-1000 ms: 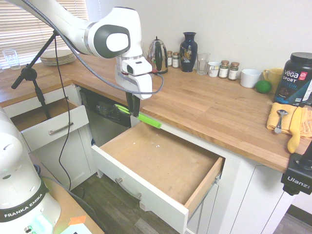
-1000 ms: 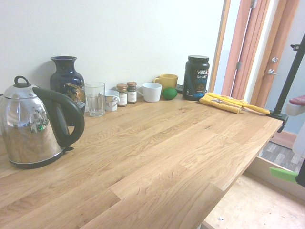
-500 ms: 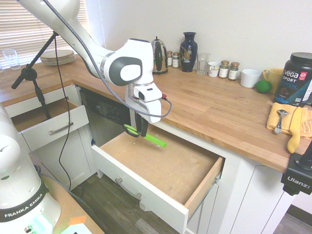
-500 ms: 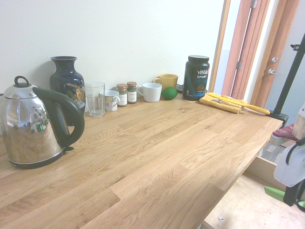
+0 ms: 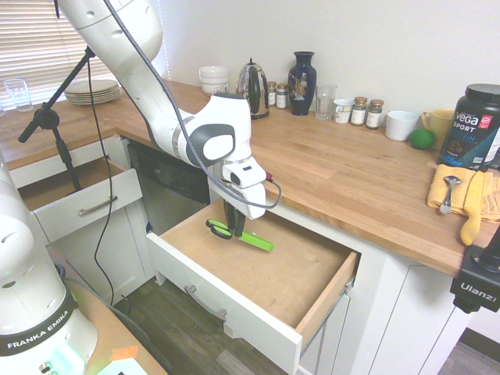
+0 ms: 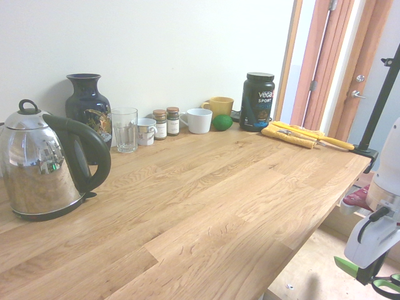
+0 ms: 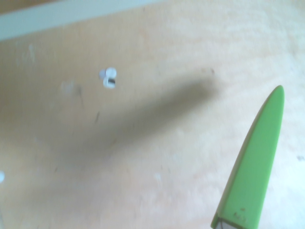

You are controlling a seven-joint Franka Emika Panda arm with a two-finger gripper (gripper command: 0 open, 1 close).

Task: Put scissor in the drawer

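The tool is pointing straight down inside the open drawer and is clamping the scissor near the handle end, its fingers closed on it. The scissor is lying roughly level in the grip, handles toward the left of the frame and the green sheath reaching right, over the bare wood floor in the drawer's rear left part; it is not touching the wood, and the wrist view is showing a broad shadow on the boards well apart from the sheath, which suggests a clear gap. Judged from this, the carrying is largely done: the scissor is already within the drawer's walls, and what is left is setting it down, releasing it and withdrawing. The drawer floor is carrying only a few small pale specks, well apart from the sheath, so nothing is obstructing the placing. On the worktop along the upper part of the frame are standing a kettle, a dark vase, a glass, spice jars, a white mug and a black tub, all well clear of the arm. A smaller drawer is standing open at the left, apart from the work.
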